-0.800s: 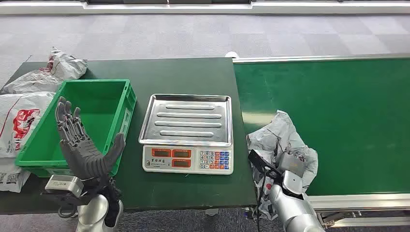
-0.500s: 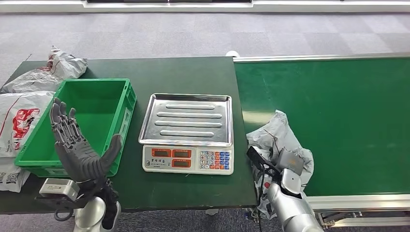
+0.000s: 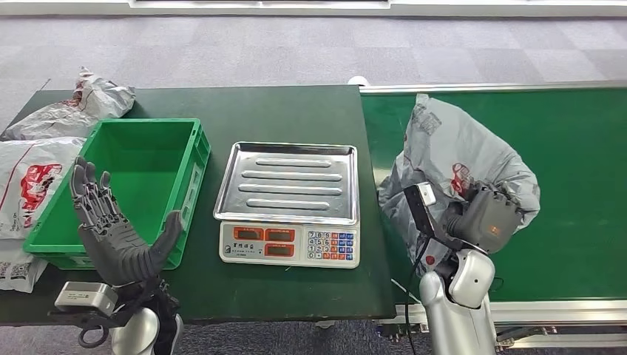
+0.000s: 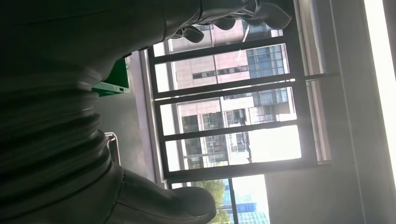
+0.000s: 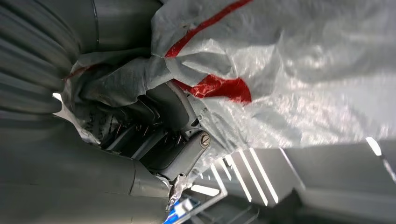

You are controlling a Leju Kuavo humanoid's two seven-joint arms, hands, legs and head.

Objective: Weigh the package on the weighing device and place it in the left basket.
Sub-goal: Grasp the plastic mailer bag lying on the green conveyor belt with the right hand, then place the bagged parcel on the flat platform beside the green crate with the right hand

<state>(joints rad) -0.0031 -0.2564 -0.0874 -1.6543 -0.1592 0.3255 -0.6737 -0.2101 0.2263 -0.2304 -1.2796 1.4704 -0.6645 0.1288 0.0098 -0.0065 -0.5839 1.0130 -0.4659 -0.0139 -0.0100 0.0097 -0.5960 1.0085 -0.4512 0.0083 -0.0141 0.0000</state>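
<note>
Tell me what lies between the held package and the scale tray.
Nothing visible does. The right hand holds the grey package up over the conveyor belt, and the scale tray beside it is bare. The left hand is raised in front of the green basket, off that path.

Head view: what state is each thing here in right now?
Grey package: lifted over the belt, gripped.
Right hand: holds the package.
Left hand: open, raised beside the basket.
Green basket: empty.
Scale tray: bare.
Conveyor belt: nothing resting ahead.
</note>
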